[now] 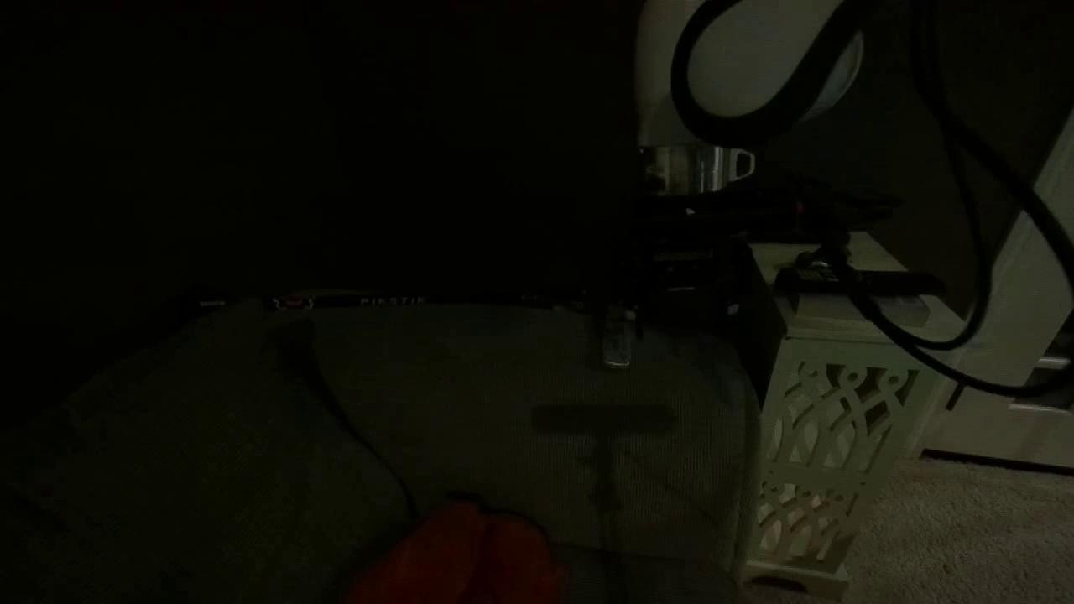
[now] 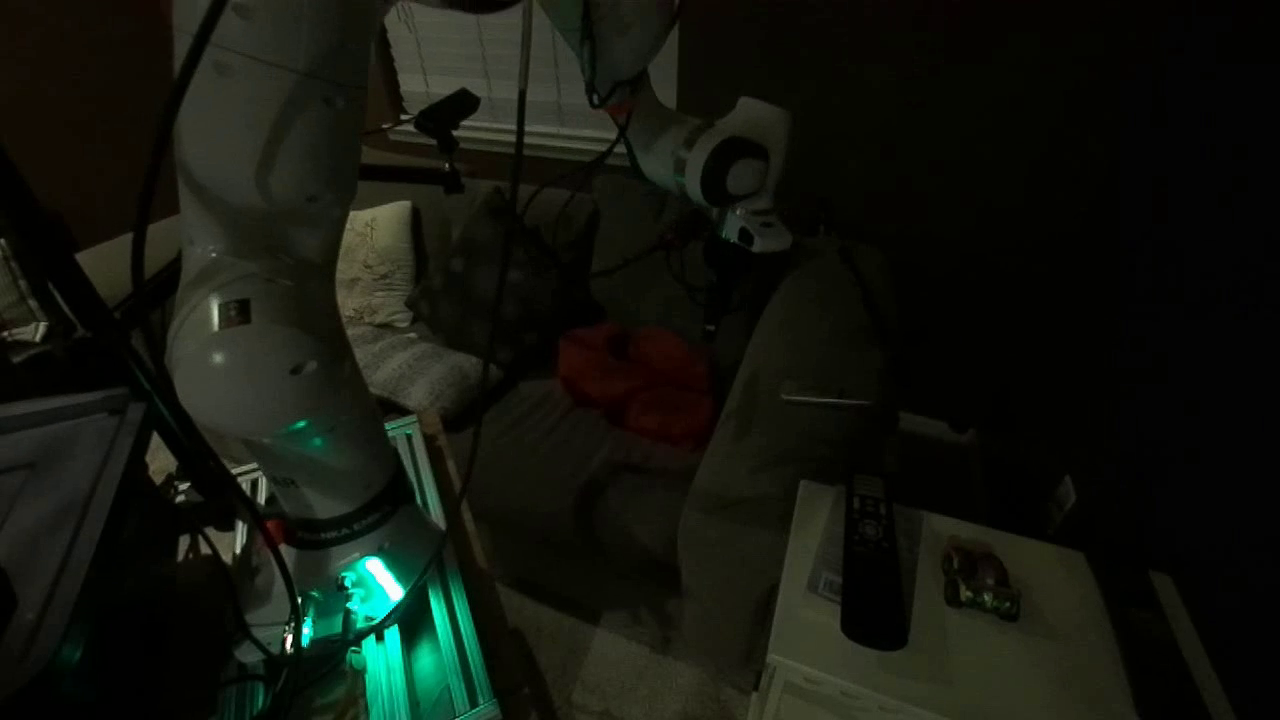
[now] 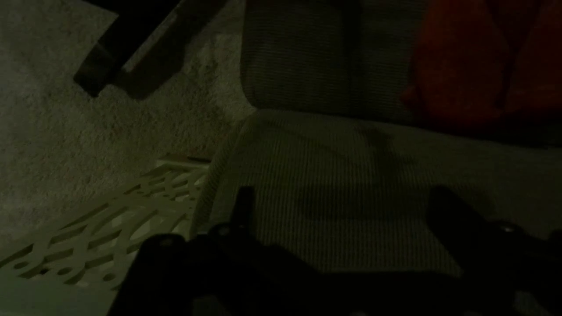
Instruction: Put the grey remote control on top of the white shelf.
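The scene is very dark. The pale grey remote control lies on the grey sofa arm in an exterior view; it also shows as a thin pale bar in an exterior view. It does not show in the wrist view. The white shelf with lattice sides stands beside the sofa arm; its top and its lattice side also show. My gripper is open with nothing between its fingers, above the sofa arm. In both exterior views it is a dark shape; its height above the remote is hard to tell.
On the shelf top lie a black slab-like remote, a pale flat box under it and a small toy-like object. A black PIKSTIK stick lies along the arm's far edge. Red cloth lies on the seat. Cables hang near the shelf.
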You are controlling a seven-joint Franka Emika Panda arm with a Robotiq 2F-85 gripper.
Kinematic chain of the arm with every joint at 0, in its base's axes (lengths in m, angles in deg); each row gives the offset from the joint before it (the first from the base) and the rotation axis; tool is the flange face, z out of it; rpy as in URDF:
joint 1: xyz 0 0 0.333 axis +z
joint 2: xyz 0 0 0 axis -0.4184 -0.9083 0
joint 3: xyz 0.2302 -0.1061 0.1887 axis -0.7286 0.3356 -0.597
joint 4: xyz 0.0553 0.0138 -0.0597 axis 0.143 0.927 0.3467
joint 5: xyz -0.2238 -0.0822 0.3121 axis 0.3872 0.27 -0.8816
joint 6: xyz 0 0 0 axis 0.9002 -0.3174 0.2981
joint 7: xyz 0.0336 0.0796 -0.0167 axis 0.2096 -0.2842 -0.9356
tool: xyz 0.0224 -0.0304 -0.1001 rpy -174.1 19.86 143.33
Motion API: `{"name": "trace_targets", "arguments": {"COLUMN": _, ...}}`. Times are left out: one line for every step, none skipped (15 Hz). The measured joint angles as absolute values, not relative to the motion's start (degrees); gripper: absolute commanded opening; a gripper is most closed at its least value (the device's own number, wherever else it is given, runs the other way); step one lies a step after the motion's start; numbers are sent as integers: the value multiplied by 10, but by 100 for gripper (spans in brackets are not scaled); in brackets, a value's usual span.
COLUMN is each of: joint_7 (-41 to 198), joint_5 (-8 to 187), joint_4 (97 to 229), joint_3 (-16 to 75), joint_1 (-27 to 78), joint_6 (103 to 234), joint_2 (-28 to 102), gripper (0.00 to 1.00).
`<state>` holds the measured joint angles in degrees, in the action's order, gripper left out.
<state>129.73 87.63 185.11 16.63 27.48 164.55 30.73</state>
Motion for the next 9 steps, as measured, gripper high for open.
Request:
{"name": "trace_targets", "arguments": {"joint_7": 1276, "joint_5": 845, "joint_4": 1834, "joint_3": 172, "joint_1": 274, "joint_6": 1653, "joint_2": 296, "gripper": 100}}
{"name": "trace_targets", "arguments": {"joint_7": 1262, "joint_5": 823, "joint_4": 1815, "joint_3": 179, "joint_1": 273, "joint_6": 1663, "joint_2": 283, "gripper": 100}}
{"name": "trace_targets", "arguments": {"joint_7": 1252, "joint_5": 810, "joint_4": 1793, "joint_3": 187, "joint_1": 274, "joint_6": 1673, "joint_2": 268, "gripper": 100}}
{"name": "trace_targets", "arguments": {"joint_7": 1246, "joint_5": 806, "joint_4": 1769, "joint_3": 195, "joint_1": 275, "joint_6": 1684, "joint_2": 251, "gripper": 100}}
{"name": "trace_targets", "arguments": {"joint_7": 1241, "joint_5": 805, "joint_4": 1746, "joint_3": 205, "joint_1": 279, "joint_6": 1692, "joint_2": 232, "gripper": 100}}
{"name": "trace_targets", "arguments": {"joint_7": 1236, "joint_5": 806, "joint_4": 1722, "joint_3": 215, "joint_1": 283, "joint_6": 1696, "joint_2": 213, "gripper": 100}}
{"name": "trace_targets", "arguments": {"joint_7": 1230, "joint_5": 809, "joint_4": 1698, "joint_3": 226, "joint_1": 288, "joint_6": 1695, "joint_2": 192, "gripper": 100}}
{"name": "trace_targets", "arguments": {"joint_7": 1225, "joint_5": 812, "joint_4": 1674, "joint_3": 238, "joint_1": 293, "joint_6": 1694, "joint_2": 169, "gripper": 100}}
{"name": "trace_targets", "arguments": {"joint_7": 1225, "joint_5": 815, "joint_4": 1650, "joint_3": 250, "joint_1": 299, "joint_6": 1690, "joint_2": 149, "gripper": 100}}
